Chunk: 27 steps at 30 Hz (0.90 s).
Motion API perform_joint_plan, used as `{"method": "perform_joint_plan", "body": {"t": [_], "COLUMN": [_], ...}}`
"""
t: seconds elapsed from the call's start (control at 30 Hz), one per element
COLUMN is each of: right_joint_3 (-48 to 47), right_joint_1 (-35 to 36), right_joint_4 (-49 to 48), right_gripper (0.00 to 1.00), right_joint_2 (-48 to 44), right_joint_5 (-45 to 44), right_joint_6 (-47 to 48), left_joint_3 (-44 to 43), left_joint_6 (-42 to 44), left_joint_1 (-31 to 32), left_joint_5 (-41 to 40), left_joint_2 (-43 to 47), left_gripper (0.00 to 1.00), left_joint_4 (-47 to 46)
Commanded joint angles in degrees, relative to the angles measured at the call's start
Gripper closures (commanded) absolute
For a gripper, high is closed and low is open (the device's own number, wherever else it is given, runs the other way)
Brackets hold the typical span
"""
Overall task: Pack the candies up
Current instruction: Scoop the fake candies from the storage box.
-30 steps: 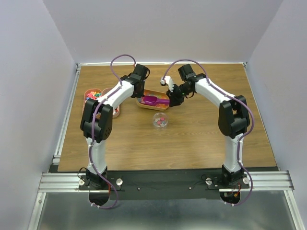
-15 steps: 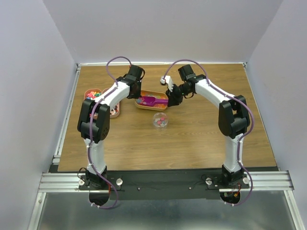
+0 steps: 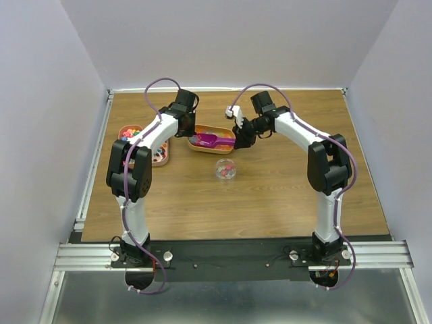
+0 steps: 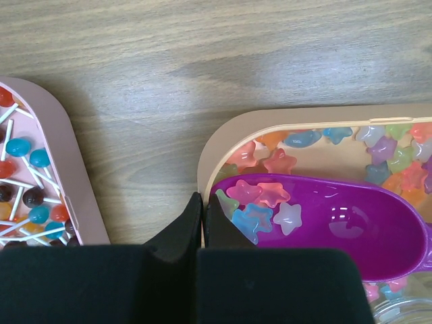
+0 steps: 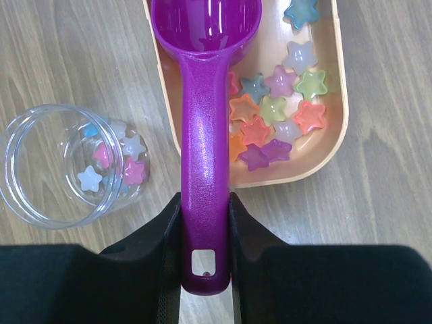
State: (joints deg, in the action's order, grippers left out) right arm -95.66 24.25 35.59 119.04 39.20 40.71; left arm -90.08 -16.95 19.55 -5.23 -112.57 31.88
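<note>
The candies (image 5: 270, 111) are small translucent stars of many colours, lying in a peach tray (image 5: 337, 101). A magenta scoop (image 5: 202, 121) rests with its bowl in that tray, and my right gripper (image 5: 204, 202) is shut on its handle. Several stars (image 4: 260, 202) lie in the scoop's bowl (image 4: 351, 226). My left gripper (image 4: 203, 202) is shut on the tray's left rim (image 4: 223, 138), right beside the bowl. A clear round jar (image 5: 61, 165) holding several stars lies beside the tray. From above, the scoop (image 3: 208, 140) lies between both grippers.
A pink tray (image 4: 67, 175) of small lollipops sits left of the peach tray, a strip of bare wood between them. In the top view there are two pink trays (image 3: 128, 130) under the left arm, and the jar (image 3: 225, 169) sits just in front of the peach tray.
My left gripper has drawn the tray a little leftward by its left end. The right gripper has slid the scoop a little to the left along with the tray.
</note>
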Motion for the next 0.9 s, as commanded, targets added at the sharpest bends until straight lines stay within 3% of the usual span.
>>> {"method": "perform_joint_plan", "body": {"t": [0.0, 0.57, 0.87], "right_joint_3": [2.05, 4.77, 5.92], "right_joint_1": [0.80, -1.13, -1.66], "right_joint_4": [-3.95, -5.89, -5.71], "right_gripper": [0.99, 0.99, 0.99], "right_joint_2": [-1.97, -4.87, -5.58], "right_joint_5": [4.05, 4.04, 2.64], "right_joint_6": [-0.37, -0.89, -0.54], "left_joint_3": [-0.53, 5.09, 3.78], "left_joint_6": [-2.65, -3.00, -2.47], "left_joint_1": [0.40, -3.55, -4.87], "left_joint_5": [7.78, 9.01, 6.04], "left_joint_2": [4.73, 4.21, 2.01], "left_gripper": [1.00, 1.00, 1.00], "left_joint_4": [-4.63, -7.27, -6.48]}}
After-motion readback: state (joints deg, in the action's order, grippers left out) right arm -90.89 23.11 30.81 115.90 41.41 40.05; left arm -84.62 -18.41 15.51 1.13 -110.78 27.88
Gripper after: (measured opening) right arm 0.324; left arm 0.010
